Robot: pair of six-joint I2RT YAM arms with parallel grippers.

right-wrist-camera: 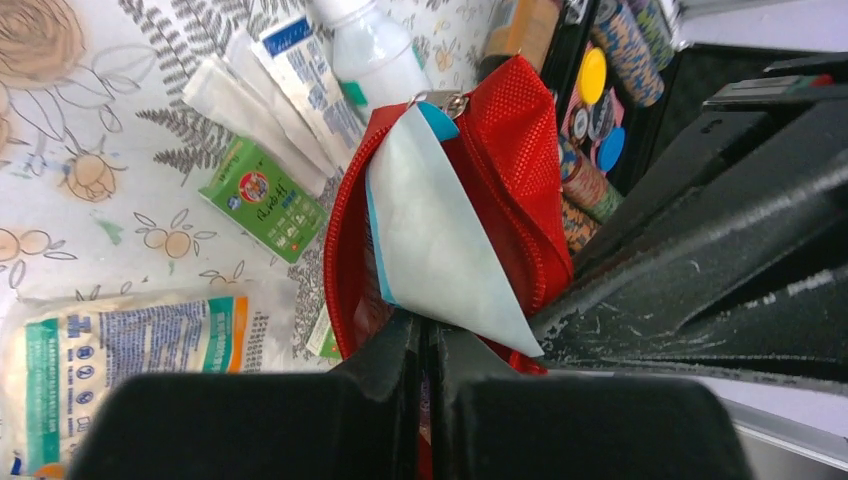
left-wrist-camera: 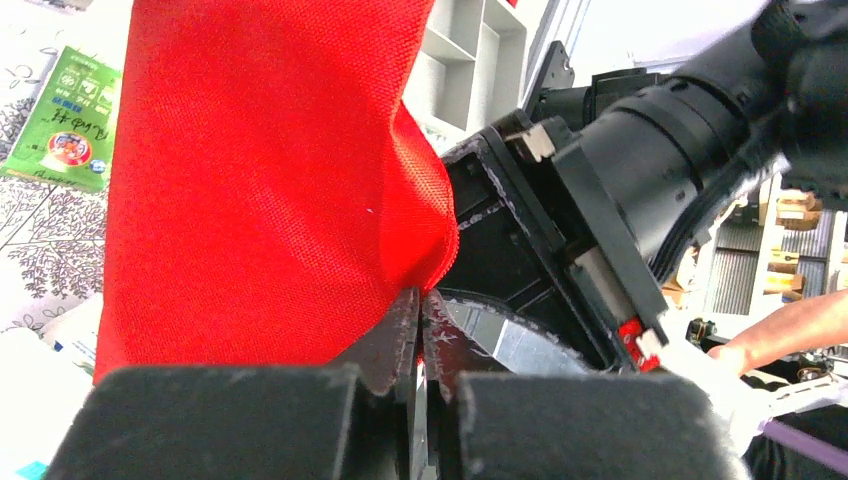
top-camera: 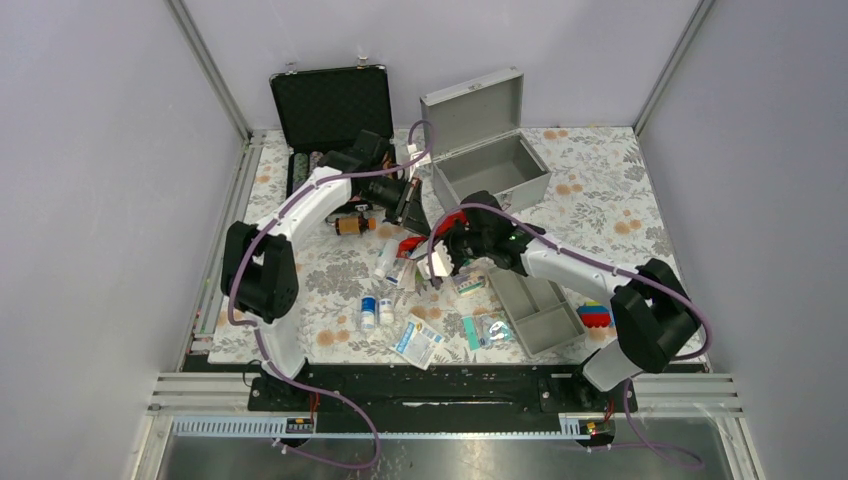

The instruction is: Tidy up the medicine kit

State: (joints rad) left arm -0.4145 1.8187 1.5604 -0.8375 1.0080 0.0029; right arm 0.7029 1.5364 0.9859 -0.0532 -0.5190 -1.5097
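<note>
I read left gripper [left-wrist-camera: 420, 322] clamped on the red pouch [left-wrist-camera: 260, 180], right gripper [right-wrist-camera: 425, 335] pinching a pale packet [right-wrist-camera: 440, 250] at its mouth, mid-table; open box [top-camera: 490, 165] stands just beyond both, tray [top-camera: 540, 312] lies near-right of the right gripper, which is nearer it

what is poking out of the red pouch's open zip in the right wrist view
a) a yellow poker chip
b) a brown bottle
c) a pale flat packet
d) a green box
c: a pale flat packet sticks up out of the zippered mouth of the red pouch, its lower edge pinched in the right claw, while the green box lies outside the pouch.
</note>
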